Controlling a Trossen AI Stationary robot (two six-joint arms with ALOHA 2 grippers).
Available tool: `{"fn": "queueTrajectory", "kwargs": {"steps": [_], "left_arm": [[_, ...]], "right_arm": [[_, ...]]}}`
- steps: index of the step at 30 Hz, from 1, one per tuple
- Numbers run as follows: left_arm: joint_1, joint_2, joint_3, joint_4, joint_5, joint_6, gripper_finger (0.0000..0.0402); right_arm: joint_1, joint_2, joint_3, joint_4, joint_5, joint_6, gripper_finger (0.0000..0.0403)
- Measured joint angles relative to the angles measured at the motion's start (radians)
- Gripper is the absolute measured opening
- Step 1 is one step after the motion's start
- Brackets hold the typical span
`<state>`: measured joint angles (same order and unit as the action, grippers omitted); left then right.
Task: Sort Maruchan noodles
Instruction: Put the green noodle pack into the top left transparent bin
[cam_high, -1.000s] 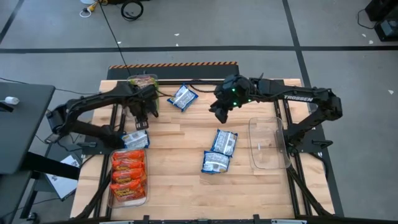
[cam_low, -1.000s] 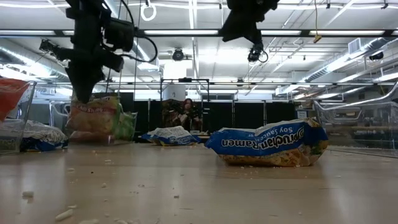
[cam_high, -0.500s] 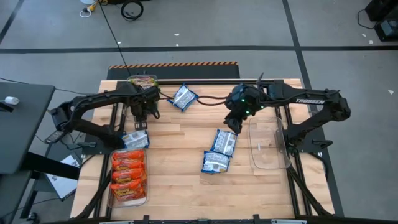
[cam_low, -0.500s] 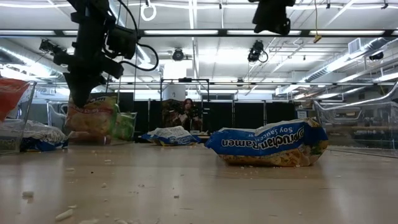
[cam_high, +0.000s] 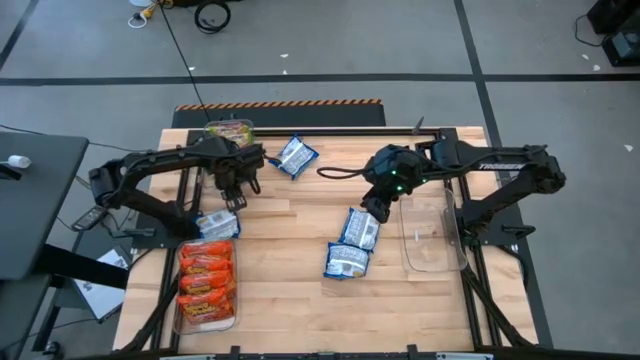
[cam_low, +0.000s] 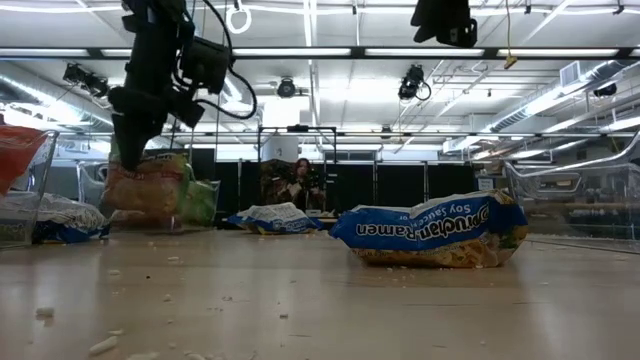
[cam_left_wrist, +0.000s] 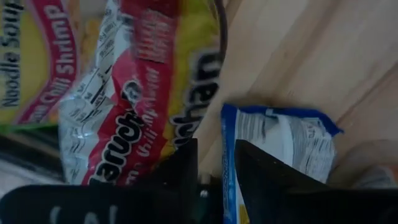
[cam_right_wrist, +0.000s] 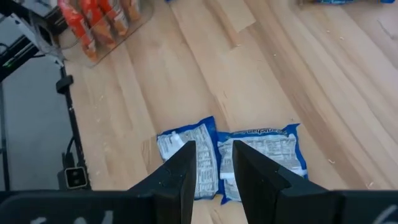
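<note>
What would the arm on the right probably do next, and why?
Probably lower straight down. The right gripper hovers above the two blue packets lying side by side on the table, with its fingers slightly apart and nothing between them. The clear bin beside it looks empty, so a pick-up seems due.

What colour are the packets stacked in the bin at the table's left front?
Orange-red packets; the high view shows them best.

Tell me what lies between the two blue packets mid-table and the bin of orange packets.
Only bare wooden table in the high view, between the blue packets and the bin.
</note>
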<state>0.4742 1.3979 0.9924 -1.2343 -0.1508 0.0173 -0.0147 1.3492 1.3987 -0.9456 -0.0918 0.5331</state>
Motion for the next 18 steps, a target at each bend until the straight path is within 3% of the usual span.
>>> {"fn": "queueTrajectory", "kwargs": {"steps": [11,18], "left_arm": [[-0.033,-0.001,0.022,0.083,-0.024,0.033,0.0106],[-0.036,-0.003,0.057,0.066,-0.081,0.152,0.0105]], "right_arm": [[0.015,0.017,0.000,0.095,0.027,0.074,0.0110],[0.035,0.024,0.000,0.109,0.029,0.076,0.0110]]}}
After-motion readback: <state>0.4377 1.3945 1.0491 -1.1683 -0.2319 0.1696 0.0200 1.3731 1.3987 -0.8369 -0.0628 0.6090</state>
